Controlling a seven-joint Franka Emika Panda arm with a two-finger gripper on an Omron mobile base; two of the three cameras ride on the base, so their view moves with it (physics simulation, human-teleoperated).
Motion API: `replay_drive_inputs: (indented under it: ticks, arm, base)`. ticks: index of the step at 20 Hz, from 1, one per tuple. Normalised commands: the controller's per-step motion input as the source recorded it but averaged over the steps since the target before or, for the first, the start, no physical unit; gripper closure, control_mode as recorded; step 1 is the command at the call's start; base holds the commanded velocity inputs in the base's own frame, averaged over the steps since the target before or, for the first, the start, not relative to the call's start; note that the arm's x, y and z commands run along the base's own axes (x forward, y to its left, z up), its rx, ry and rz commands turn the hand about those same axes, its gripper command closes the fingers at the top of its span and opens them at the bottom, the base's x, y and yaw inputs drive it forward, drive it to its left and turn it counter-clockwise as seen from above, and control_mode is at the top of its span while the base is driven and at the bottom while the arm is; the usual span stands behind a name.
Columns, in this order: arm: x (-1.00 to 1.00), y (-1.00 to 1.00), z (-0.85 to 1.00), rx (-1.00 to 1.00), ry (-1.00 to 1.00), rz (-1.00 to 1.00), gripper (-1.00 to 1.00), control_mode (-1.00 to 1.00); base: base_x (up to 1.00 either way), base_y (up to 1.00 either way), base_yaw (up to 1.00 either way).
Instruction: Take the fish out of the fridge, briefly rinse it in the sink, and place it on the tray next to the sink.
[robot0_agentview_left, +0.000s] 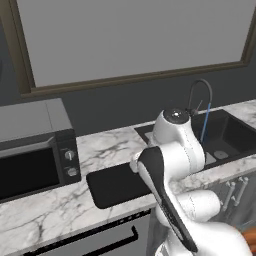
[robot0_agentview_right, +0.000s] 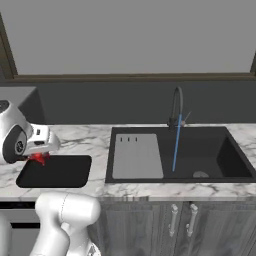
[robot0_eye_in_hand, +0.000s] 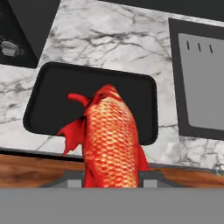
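At the bottom centre of the hand view, the gripper (robot0_eye_in_hand: 111, 177) is clamped on the fish (robot0_eye_in_hand: 109, 138), above the black tray (robot0_eye_in_hand: 48, 94); the sink (robot0_agentview_right: 220, 155) lies right.

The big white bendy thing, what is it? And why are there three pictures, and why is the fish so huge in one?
That white thing is a robot arm in a pretend computer kitchen. Two cameras sit behind it, one to its left and one to its right, so two pictures show the same kitchen from two sides. The third camera rides on the robot's hand, right next to what it carries. That is why the red-orange fish looks huge there: it is just very close. The hand is shut on the fish and holds it above the black tray on the white marble counter. To the right of the tray is the black sink, where a thin blue stream of water runs from the tap. In the left picture a microwave stands left of the tray.
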Motion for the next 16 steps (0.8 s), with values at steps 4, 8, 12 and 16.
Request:
replay_drive_inputs:
  ticks: [4, 8, 12, 16]
  arm:
    - [0.99, 0.64, -0.37, 0.0, 0.23, -0.02, 1.0, -1.0]
    - [0.35, 0.04, -0.63, -0.02, 0.38, 0.02, 1.0, -1.0]
    - [0.48, 0.0, -0.84, -0.08, 0.24, 0.0, 1.0, -1.0]
    - [0.1, 0.0, -0.82, -0.03, 0.01, 0.0, 1.0, -1.0]
  base:
    - [0.0, 0.0, 0.0]
    - [0.0, 0.0, 0.0]
    - [0.0, 0.0, 0.0]
    - [0.0, 0.0, 0.0]
